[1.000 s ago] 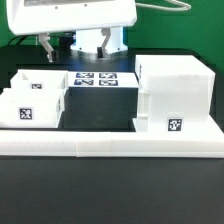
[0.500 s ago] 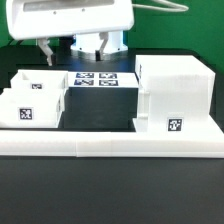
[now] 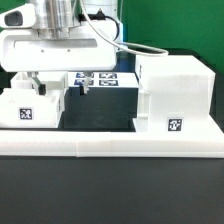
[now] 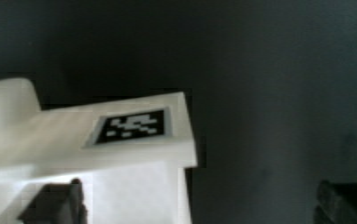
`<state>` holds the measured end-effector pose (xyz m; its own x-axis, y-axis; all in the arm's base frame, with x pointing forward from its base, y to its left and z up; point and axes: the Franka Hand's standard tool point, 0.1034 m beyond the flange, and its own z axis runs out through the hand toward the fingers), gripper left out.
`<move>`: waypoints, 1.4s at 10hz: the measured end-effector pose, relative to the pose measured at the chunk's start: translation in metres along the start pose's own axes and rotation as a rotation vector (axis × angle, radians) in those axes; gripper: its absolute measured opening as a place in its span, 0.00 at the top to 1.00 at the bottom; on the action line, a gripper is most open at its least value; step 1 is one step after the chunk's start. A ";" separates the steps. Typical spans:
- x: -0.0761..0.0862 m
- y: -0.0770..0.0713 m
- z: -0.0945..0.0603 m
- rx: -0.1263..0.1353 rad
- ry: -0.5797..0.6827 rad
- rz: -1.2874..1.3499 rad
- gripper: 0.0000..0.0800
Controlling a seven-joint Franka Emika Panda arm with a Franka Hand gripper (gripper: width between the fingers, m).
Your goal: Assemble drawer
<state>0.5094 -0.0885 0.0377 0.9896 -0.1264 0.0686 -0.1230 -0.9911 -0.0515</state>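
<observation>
The drawer's large white casing [image 3: 175, 92] stands at the exterior view's right, with a tag on its front. A small open-top box [image 3: 24, 108] with a tag stands at the left, and a second box behind it is partly hidden by my hand. My gripper [image 3: 62, 90] is open and hangs low over these boxes, empty. In the wrist view my gripper [image 4: 200, 203] shows both fingers far apart. One finger [image 4: 50, 205] is over a white tagged box [image 4: 136, 127]; the other is over the dark table.
The marker board [image 3: 103, 80] lies flat behind, between the boxes and the casing. A long low white L-shaped rail [image 3: 110, 142] runs along the front and up the right side. The table is black.
My hand has come down from the top of the exterior view and moved to its left. It now hangs over the small boxes and hides part of the rear one.
</observation>
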 end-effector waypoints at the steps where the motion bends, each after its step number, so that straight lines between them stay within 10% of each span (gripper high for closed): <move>1: 0.004 -0.002 0.002 -0.019 0.020 -0.027 0.19; 4: 0.004 0.004 0.022 -0.077 0.082 -0.080 0.19; 9: 0.007 0.009 0.030 -0.090 0.091 -0.081 0.19; 13: 0.006 0.009 0.031 -0.090 0.090 -0.081 0.70; 14: 0.006 0.009 0.031 -0.090 0.090 -0.081 0.70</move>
<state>0.5168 -0.0973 0.0073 0.9863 -0.0450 0.1586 -0.0530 -0.9975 0.0469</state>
